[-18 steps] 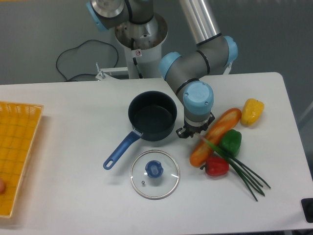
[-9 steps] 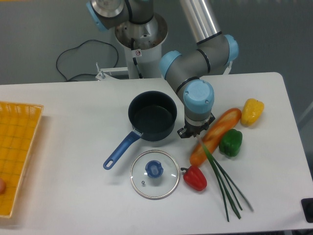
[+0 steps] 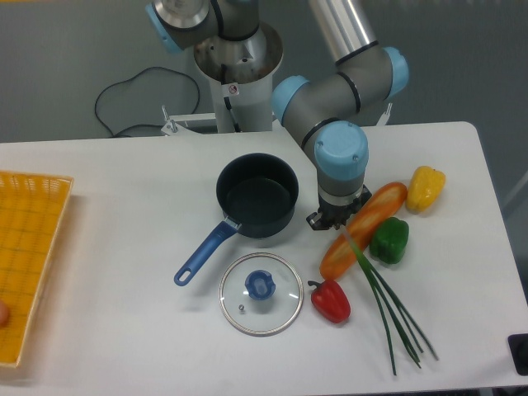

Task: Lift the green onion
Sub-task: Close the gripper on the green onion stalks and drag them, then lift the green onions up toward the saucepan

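The two-finger gripper had shifted slightly right of its earlier spot, near frame centre; whether its fingers were spread or pinching could not be told. The long dark green onion ran from beneath it toward the lower right, its tips swung a little rightward. The orange bread loaf and green bell pepper stayed put; the red bell pepper lay left of its first spot.
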### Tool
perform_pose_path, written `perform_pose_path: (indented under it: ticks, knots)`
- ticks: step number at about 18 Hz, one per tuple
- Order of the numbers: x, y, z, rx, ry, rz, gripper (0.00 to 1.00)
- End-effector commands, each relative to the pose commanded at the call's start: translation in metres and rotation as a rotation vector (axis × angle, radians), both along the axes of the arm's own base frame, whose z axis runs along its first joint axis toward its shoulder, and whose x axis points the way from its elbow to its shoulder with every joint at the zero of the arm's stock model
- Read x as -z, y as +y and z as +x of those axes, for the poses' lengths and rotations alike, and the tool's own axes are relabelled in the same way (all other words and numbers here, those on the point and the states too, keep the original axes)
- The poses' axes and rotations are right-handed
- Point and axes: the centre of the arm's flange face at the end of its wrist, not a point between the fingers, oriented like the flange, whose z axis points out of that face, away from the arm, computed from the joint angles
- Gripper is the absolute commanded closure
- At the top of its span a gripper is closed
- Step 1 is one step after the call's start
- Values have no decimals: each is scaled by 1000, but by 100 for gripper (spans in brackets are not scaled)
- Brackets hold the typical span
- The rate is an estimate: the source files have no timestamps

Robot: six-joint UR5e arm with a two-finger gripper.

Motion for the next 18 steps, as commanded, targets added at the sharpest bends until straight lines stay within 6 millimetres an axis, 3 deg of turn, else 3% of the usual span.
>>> perform_pose_path:
  ticks: [3,8,10,18]
  knots:
    - [-29,6,-3,5,45,32,94]
    - [-54,14,-4,24,72,58,94]
    - [-67,19,6,68,79,70,94]
    - [-82,50,48,348,82,54,95]
